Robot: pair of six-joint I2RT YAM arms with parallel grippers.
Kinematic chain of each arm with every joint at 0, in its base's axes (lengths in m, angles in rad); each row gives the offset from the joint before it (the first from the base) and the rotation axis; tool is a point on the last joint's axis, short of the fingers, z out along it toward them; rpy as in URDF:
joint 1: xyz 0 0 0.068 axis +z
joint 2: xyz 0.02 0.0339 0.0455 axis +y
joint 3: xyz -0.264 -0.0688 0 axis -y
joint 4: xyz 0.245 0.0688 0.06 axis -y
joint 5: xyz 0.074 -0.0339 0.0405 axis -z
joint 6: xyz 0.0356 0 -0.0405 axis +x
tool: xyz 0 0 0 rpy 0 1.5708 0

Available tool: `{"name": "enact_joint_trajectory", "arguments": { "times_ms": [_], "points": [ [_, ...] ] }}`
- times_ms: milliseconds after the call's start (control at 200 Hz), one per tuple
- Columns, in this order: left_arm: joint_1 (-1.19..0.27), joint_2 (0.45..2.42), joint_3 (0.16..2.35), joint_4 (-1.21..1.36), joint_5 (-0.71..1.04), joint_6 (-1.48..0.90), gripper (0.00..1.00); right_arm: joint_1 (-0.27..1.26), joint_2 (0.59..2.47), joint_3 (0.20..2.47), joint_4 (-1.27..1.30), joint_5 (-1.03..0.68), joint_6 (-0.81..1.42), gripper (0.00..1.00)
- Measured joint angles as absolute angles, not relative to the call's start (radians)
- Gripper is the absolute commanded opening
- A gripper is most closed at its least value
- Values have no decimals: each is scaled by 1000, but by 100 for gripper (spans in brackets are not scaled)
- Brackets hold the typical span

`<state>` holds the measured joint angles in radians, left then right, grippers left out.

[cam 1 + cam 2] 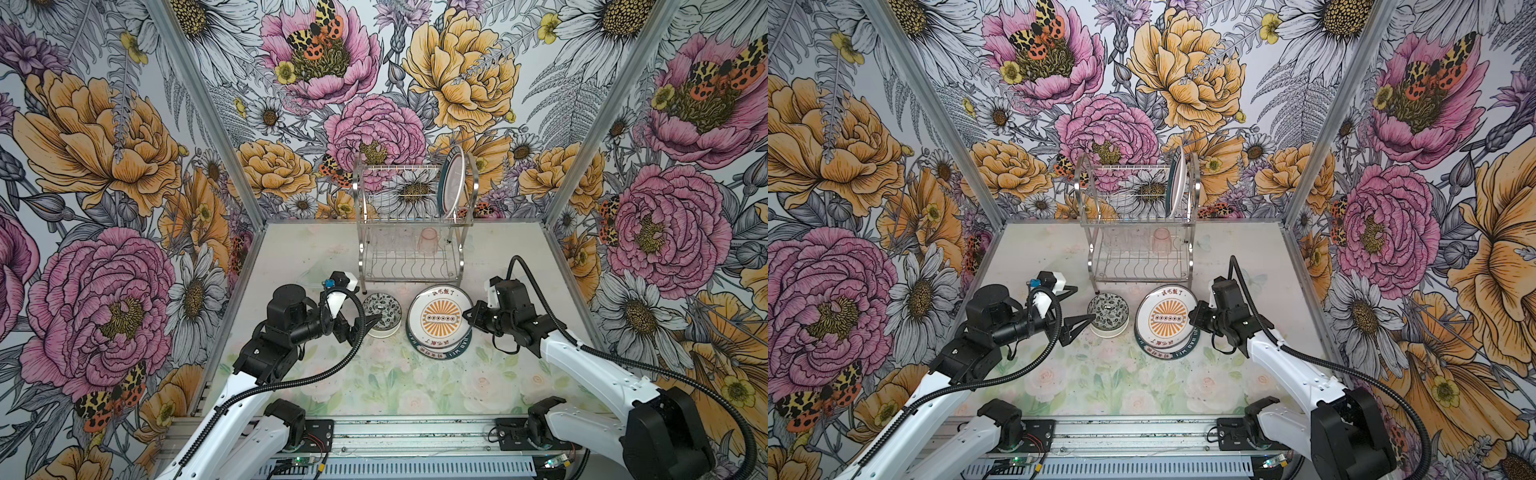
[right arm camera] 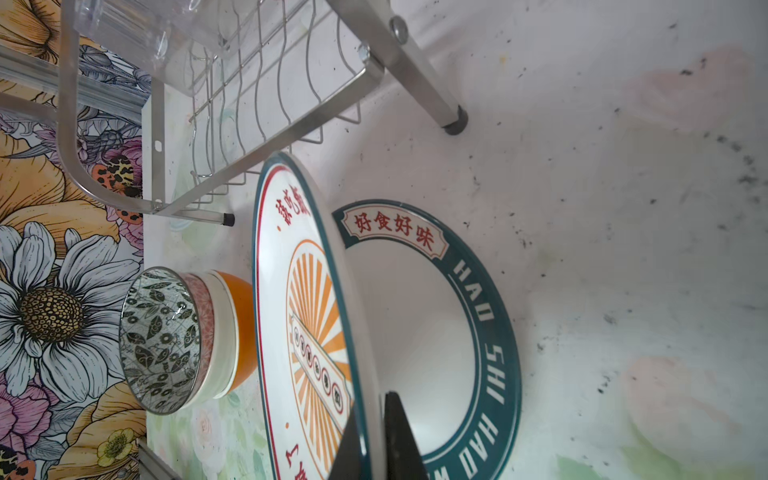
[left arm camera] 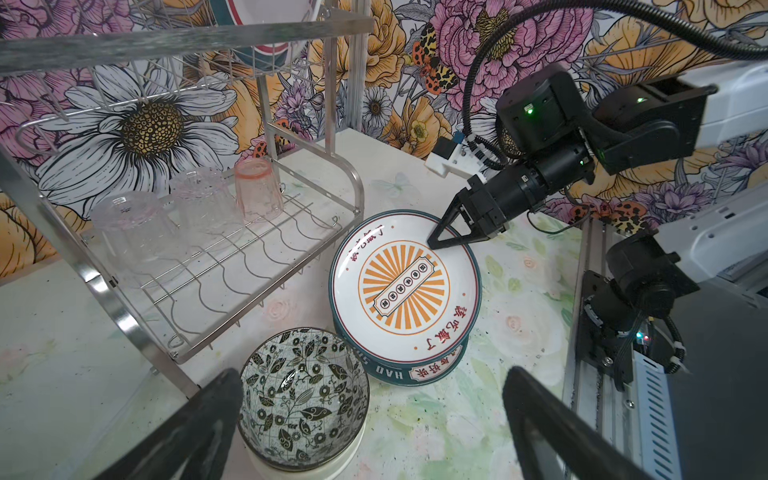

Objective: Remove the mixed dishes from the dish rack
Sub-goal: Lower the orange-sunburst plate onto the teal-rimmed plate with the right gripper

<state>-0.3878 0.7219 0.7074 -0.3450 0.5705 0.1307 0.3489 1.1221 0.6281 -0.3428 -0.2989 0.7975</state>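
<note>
We see the right gripper [image 1: 466, 312] clenched on the 3 o'clock rim of the sunburst plate [image 1: 439, 319], at 6 o'clock of the dish rack [image 1: 415, 222], while the left gripper [image 1: 1084, 302] gapes at 9 o'clock of the bowls [image 1: 381, 309].

Three plates [image 1: 1167, 319] were counted: the sunburst plate [image 3: 405, 286] at the tips of the right gripper [image 3: 433, 246], a teal-rimmed plate [image 2: 490, 316] under it, a third plate [image 1: 452, 183] upright far beyond both grippers. Three nested bowls [image 3: 303, 399] sat just ahead of the left gripper [image 1: 1084, 302]. Three upturned cups [image 1: 428, 241] stood beyond it: two clear cups [image 3: 203, 203], one pinkish cup [image 3: 257, 191]. One dish rack [image 3: 104, 282], two grippers
</note>
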Motion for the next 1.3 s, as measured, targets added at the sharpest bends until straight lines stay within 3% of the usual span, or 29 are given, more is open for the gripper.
{"name": "enact_joint_trajectory", "arguments": {
  "times_ms": [685,1301],
  "points": [
    [-388,731,707,-356,574,142,99,312,1200,599,-337,-355,762,0],
    [-388,763,707,-357,574,149,99,284,1245,590,-323,-361,739,30]
  ]
}}
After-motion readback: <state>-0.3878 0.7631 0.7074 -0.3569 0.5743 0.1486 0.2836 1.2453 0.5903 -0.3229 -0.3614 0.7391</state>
